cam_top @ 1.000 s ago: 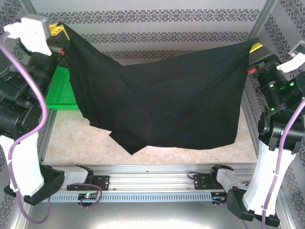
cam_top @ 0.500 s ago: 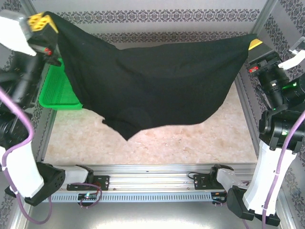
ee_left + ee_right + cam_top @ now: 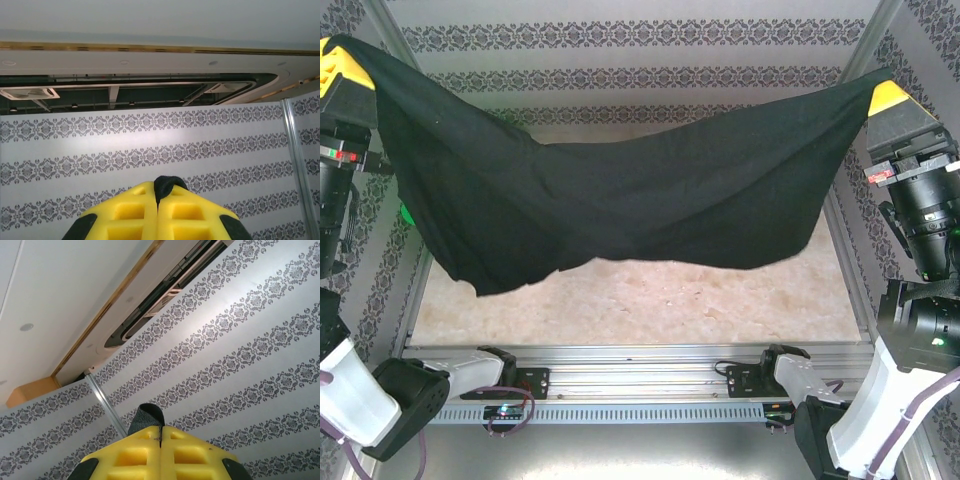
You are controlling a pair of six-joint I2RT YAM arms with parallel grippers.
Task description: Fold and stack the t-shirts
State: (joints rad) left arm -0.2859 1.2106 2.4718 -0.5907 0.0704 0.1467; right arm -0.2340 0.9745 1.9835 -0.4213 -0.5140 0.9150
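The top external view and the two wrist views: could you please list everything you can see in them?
black t-shirt: one, black, held up above the table, stretched between both grippers, sagging in the middle.
basket: one, green, far left, a sliver showing past the shirt's edge.
table: one, beige marbled, beneath the shirt.
rail: one, silver metal, along the near table edge.
wall: one, pale with dark ornament bands, behind the table.
left gripper: one, yellow fingers, raised at far left, shut on the shirt.
right gripper: one, yellow fingers, raised at far right, shut on the shirt.
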